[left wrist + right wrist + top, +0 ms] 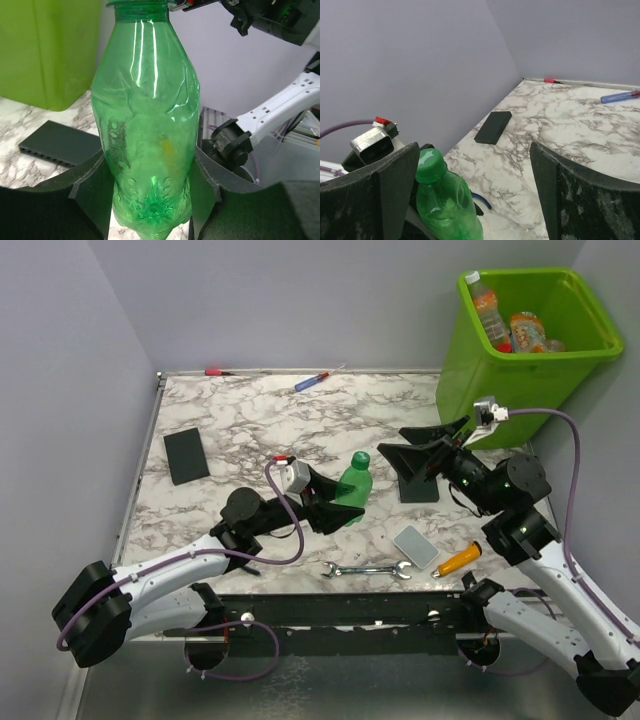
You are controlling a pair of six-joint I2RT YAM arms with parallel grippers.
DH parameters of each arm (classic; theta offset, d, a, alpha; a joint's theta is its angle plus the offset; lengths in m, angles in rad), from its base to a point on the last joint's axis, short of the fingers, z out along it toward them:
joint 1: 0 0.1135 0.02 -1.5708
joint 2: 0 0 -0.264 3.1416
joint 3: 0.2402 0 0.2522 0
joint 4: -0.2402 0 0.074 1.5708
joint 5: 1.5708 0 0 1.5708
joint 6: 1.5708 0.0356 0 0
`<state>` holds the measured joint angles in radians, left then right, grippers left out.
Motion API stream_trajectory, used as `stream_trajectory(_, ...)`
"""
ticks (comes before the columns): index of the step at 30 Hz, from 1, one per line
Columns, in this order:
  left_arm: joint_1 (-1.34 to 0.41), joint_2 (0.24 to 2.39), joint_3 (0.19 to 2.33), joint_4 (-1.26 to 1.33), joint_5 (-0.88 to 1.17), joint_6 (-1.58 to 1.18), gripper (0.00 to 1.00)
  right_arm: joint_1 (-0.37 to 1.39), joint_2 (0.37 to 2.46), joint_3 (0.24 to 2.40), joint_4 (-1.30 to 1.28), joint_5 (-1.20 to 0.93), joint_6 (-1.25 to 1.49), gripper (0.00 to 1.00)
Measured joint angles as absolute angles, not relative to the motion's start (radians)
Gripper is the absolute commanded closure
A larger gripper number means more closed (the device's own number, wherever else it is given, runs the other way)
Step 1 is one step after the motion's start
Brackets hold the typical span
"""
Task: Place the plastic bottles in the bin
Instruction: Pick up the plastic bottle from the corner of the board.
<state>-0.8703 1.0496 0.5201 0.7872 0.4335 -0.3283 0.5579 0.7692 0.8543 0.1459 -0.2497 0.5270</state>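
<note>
A green plastic bottle (pixel 353 485) with a green cap is held upright in the air above the middle of the table. My left gripper (pixel 345 502) is shut on its lower body. In the left wrist view the bottle (pixel 147 125) fills the gap between both pads of the left gripper (pixel 148 165). My right gripper (pixel 392 440) hangs open just right of the bottle, level with its cap. In the right wrist view the bottle (pixel 445 205) sits by the left finger of the right gripper (pixel 474 150), untouched. The lime-green bin (pixel 510 370) at the back right holds orange-labelled bottles (pixel 527 330).
A black slab (pixel 186 455) lies at the left and another (pixel 418 485) under the right gripper. A grey slab (pixel 415 546), a wrench (pixel 367 569) and an orange-handled screwdriver (pixel 458 560) lie near the front edge. Blue (pixel 312 381) and red (pixel 218 371) screwdrivers lie along the back.
</note>
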Motion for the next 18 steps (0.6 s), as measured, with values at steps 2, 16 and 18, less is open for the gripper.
stream_trajectory(2, -0.866, 1.050, 0.496, 0.838, 0.450, -0.360, 0.66, 0.590, 0.776, 0.868, 0.147, -0.230, 0.520, 0.06)
stream_trajectory(16, -0.865, 1.052, 0.481, 0.925, 0.480, -0.419, 0.66, 0.716, 0.939, 0.998, 0.081, -0.249, 0.452, 0.18)
stream_trajectory(18, -0.865, 1.052, 0.480, 0.920, 0.480, -0.418, 0.66, 0.727, 0.944, 1.023, 0.047, -0.256, 0.437, 0.22)
